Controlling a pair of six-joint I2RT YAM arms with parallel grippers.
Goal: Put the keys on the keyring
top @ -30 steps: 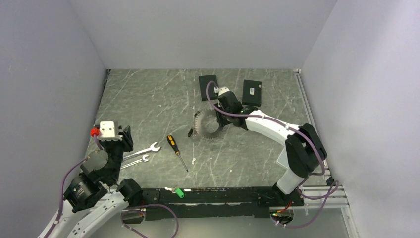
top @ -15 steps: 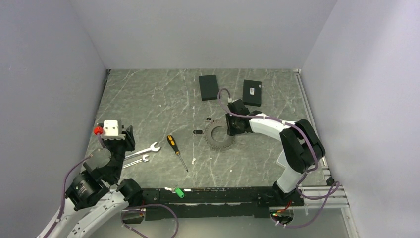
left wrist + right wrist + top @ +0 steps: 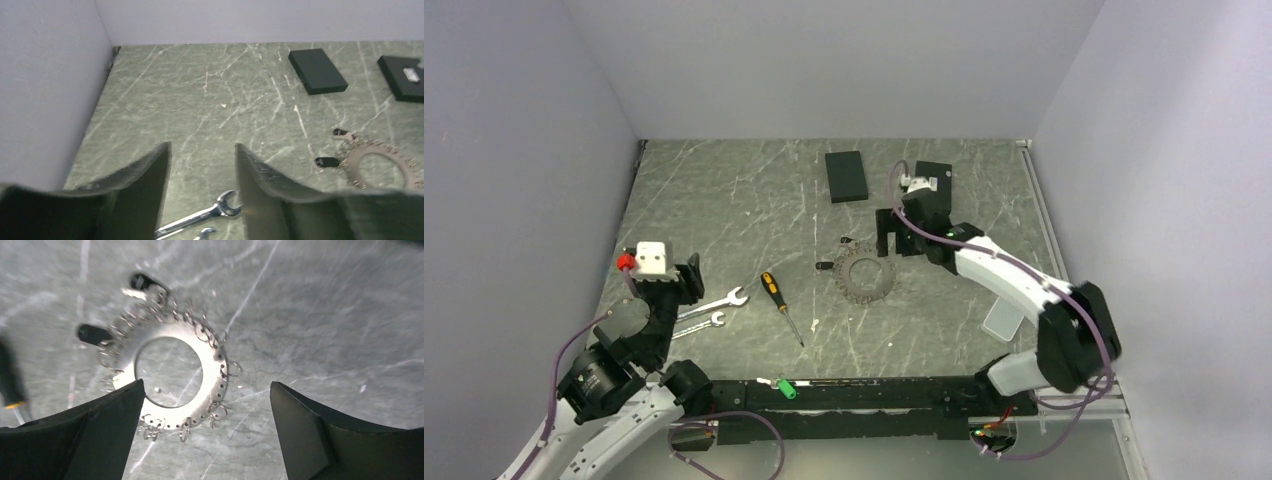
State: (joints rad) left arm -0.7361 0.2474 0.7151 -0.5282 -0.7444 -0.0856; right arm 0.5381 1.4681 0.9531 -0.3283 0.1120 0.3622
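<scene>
The keyring [image 3: 865, 277] lies flat mid-table, a shiny flat ring with holes [image 3: 214, 365] and small wire loops hanging round its rim. Two dark-headed keys [image 3: 92, 333] lie at its left edge, also in the left wrist view [image 3: 325, 162]; whether they are attached I cannot tell. My right gripper [image 3: 889, 235] hovers just behind the ring, wide open [image 3: 207, 384], with nothing between its fingers. At the near left my left gripper [image 3: 692, 280] stands open [image 3: 202, 146] and empty, over the wrenches and far from the keyring [image 3: 350, 160].
Two silver wrenches [image 3: 709, 308] and a yellow-and-black screwdriver [image 3: 781, 305] lie left of the ring. Two black boxes [image 3: 845, 175] [image 3: 936, 185] sit at the back, the right one partly behind my arm. A clear container [image 3: 1002, 318] is at the right. Walls close three sides.
My right gripper dragged the keyring toward the near right, let it go, opened wide and drew back behind it. My left gripper opened wider and shifted slightly right.
</scene>
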